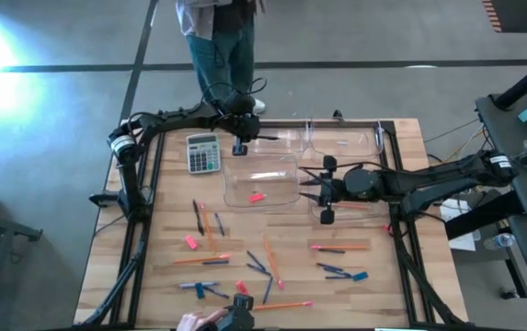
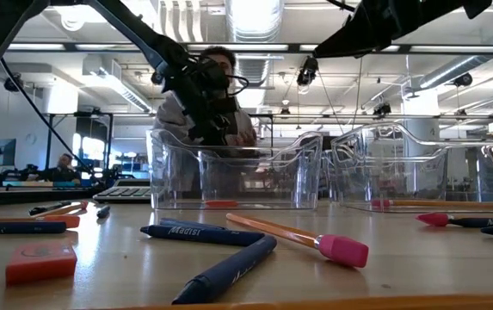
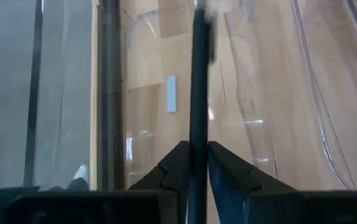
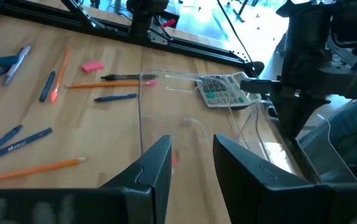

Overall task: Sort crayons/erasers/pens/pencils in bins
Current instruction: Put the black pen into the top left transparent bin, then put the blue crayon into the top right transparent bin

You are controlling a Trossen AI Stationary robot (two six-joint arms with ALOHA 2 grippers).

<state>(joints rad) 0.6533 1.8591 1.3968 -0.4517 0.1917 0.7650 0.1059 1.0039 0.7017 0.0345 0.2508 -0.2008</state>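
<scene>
Nearest me, orange pencils (image 1: 200,260) and pink erasers (image 1: 190,242) lie scattered on my wooden table (image 1: 401,285); my right claw (image 1: 303,188), parted and empty, hovers above a clear plastic bin (image 1: 261,171); farther, my left claw (image 3: 194,163) pinches a dark pen (image 3: 198,87) over another bin

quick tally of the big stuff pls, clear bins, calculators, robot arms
clear bins: 4
calculator: 1
robot arms: 2
total: 7
</scene>
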